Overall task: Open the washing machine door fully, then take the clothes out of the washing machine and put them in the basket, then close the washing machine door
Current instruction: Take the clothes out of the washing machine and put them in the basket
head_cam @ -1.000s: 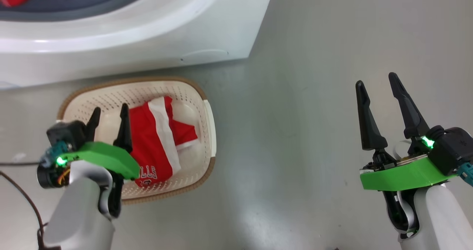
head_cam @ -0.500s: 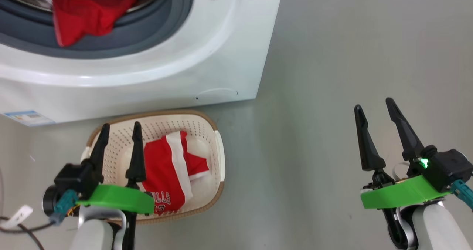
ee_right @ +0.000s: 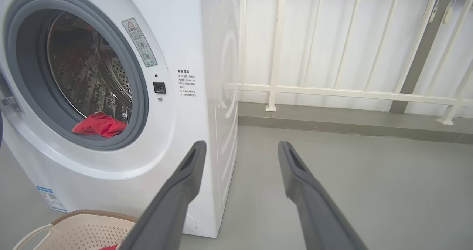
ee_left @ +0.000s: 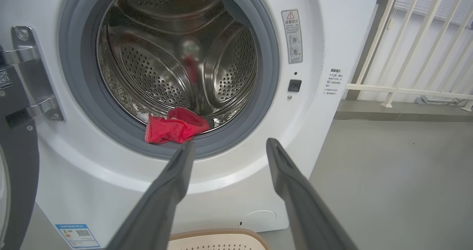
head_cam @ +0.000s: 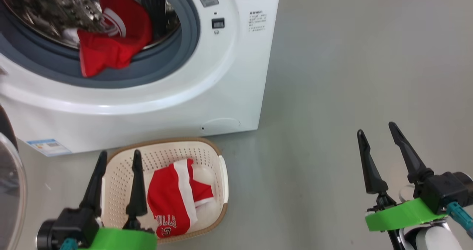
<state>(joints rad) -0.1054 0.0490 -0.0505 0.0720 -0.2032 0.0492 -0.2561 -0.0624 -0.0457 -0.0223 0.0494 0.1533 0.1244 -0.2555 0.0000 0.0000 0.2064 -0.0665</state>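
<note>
**Unloading half done**

With fingers apart and empty, the left claw (head_cam: pixel 119 154) hovers over the basket (head_cam: pixel 221 176). The right claw (head_cam: pixel 377 129) is likewise spread, above the floor (head_cam: pixel 332 76). One red jersey (head_cam: pixel 170 202) lies in the basket. Another jersey (head_cam: pixel 111 46) drapes over the grey ring of the washing machine (head_cam: pixel 236 76), whose door (ee_left: pixel 14 168) is open.

Laundry corner of a home, likely a balcony or utility space.
A white front-loading washing machine (head_cam: pixel 236 57) stands on a bare grey floor (head_cam: pixel 351 76) at eleven o'clock from me. Its perforated steel drum (ee_left: pixel 166 57) is open, with red clothes (head_cam: pixel 111 50) at its mouth, and a cream plastic basket (head_cam: pixel 162 142) sits just in front at seven o'clock. An energy label (head_cam: pixel 48 146) and a warning sticker (ee_left: pixel 292 35) mark it as a household appliance. At one o'clock, past the machine's side, a white barred railing (ee_right: pixel 332 91) runs along a low grey kerb (ee_right: pixel 332 120).
</note>
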